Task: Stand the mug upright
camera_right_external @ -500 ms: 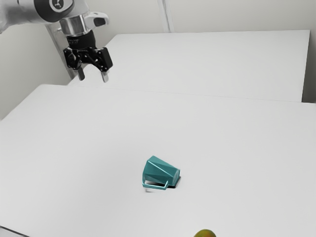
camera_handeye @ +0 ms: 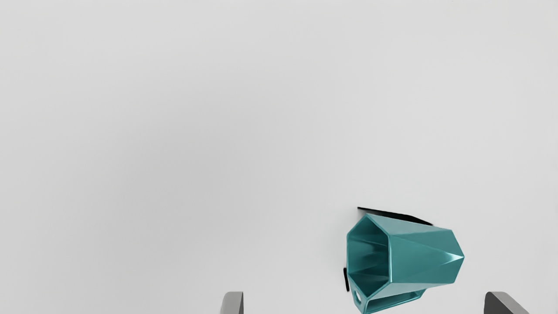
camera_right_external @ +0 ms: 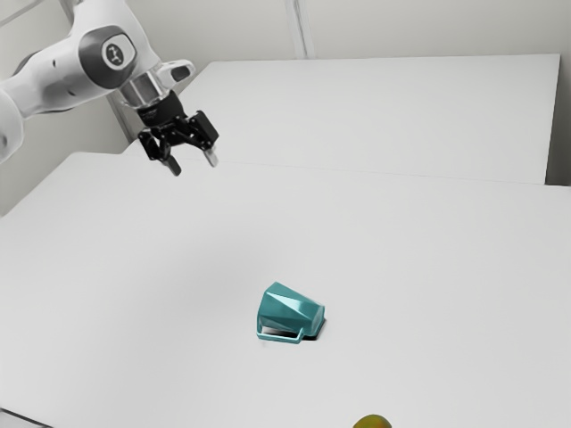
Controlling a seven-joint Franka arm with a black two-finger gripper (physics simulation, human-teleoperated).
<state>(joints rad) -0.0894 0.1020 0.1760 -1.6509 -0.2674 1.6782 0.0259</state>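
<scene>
Fingers [camera_right_external: 173, 167] spread; mug [camera_handeye: 423, 257] on side, lower down, well apart.

Open air from gripper [camera_right_external: 194, 168] to mug [camera_right_external: 291, 312]; a hand could pass over the table [camera_right_external: 446, 267] there. Mug on its side blocks low passes. Handle [camera_right_external: 279, 337] juts out toward the exterior camera; room beside the mug on the side opposite. Round object [camera_right_external: 373, 422], cut off by the frame edge, obstructs nearer that camera, apart from mug.
</scene>
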